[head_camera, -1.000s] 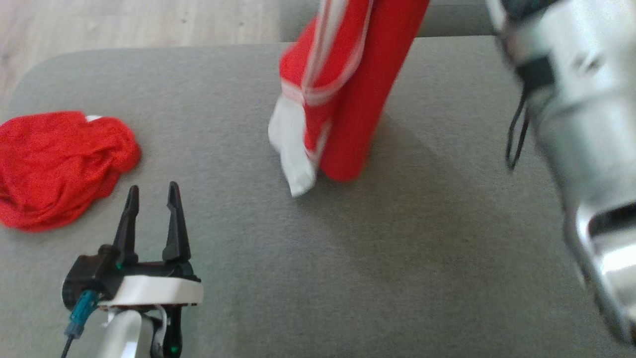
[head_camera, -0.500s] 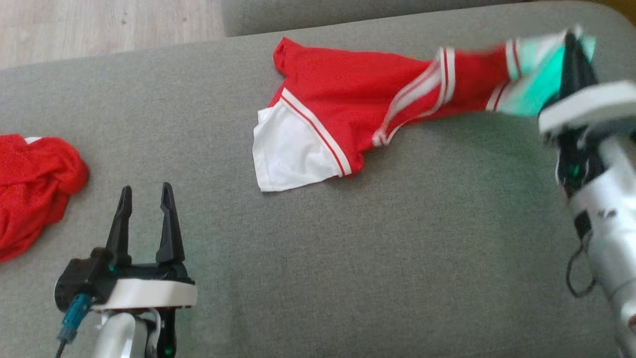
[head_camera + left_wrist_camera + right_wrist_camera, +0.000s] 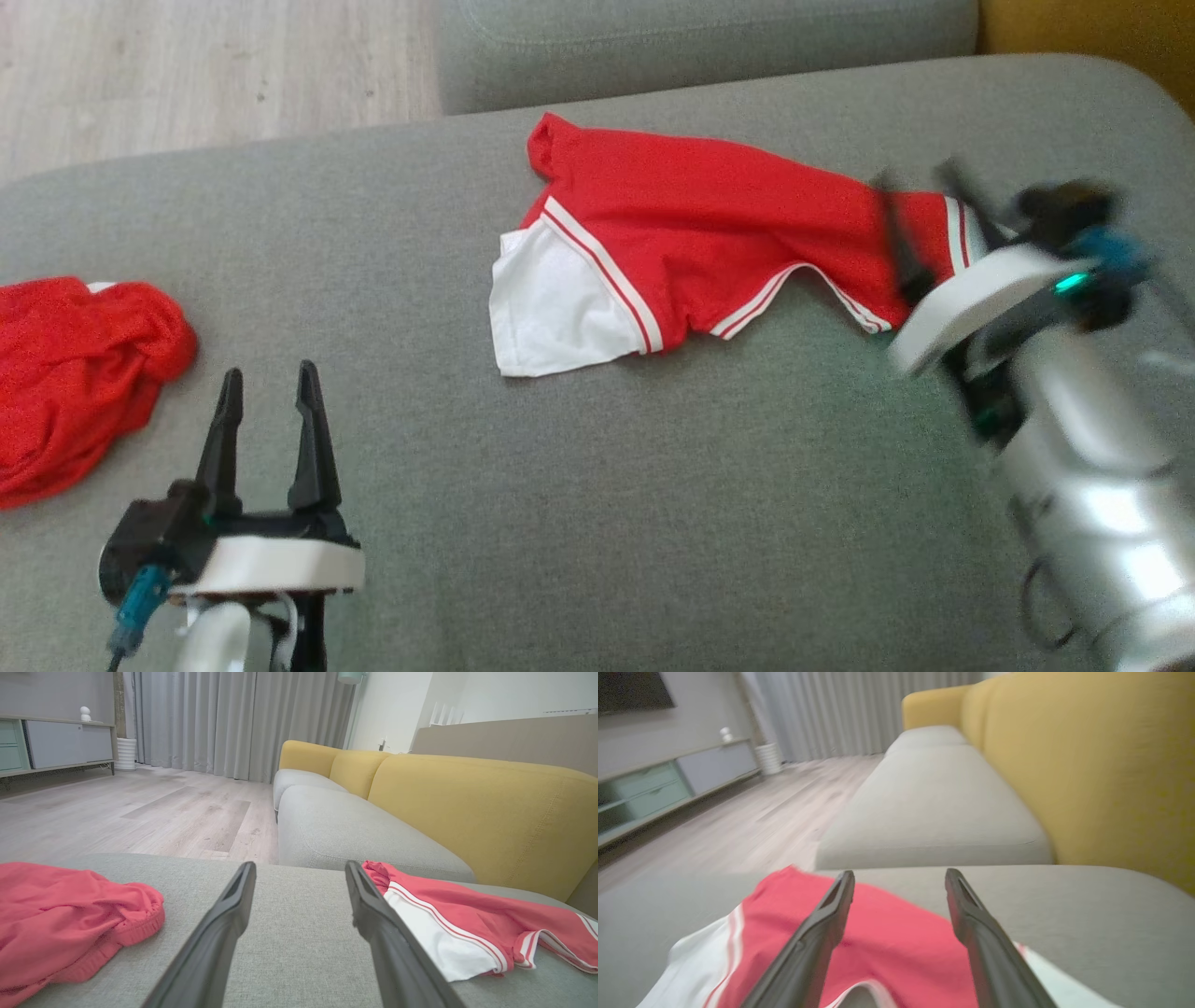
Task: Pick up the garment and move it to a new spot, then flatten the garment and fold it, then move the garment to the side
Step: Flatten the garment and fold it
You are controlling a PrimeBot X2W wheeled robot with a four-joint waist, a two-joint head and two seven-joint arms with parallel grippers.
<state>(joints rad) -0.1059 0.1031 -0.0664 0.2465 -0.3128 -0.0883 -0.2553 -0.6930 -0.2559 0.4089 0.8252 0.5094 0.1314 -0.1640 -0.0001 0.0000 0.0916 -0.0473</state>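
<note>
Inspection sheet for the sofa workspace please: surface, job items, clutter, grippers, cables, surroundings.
Surface: grey cushion, fabric bare in front of both arms.
Job's things: red and white garment lying mid-cushion, spread but creased, not folded.
Clutter: crumpled red garment at the cushion's left.
Grippers: left gripper open, empty, apart from both garments; right gripper open over the red and white garment's right end, nothing between its fingers.
Cables: blue-plugged cable at the left wrist; dark loop beside the right forearm.
Surroundings: wood floor, yellow backrest, grey curtains.
</note>
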